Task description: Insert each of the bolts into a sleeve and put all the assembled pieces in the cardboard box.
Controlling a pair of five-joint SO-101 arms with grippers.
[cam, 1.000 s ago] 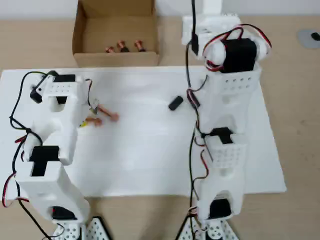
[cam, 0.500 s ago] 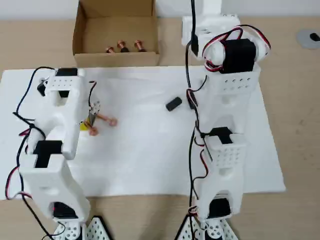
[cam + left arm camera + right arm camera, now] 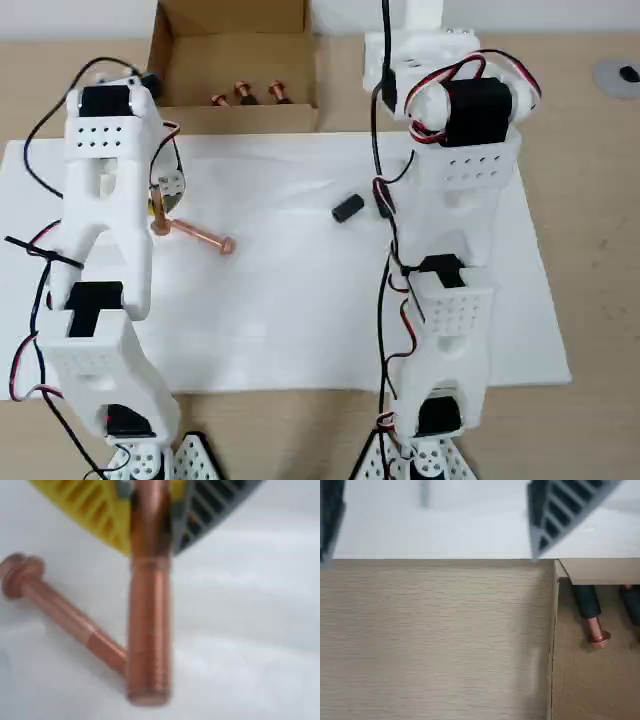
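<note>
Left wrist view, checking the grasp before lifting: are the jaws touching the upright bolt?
Touching. The left wrist view shows the upright bolt pinched between the left gripper's yellow and grey jaws, with no gap on either side.

A wooden table (image 3: 590, 180) was seen from above, and most of its middle was covered by a white sheet (image 3: 290, 320). The cardboard box (image 3: 165, 60) was set on the bare wood just beyond the sheet's far edge. On the sheet a copper bolt (image 3: 205, 238) was laid flat (its head turned toward the middle), and a black sleeve (image 3: 348, 208) was placed well apart from it. A grey disc (image 3: 612, 75) was left on the wood, well apart from the sheet.
</note>
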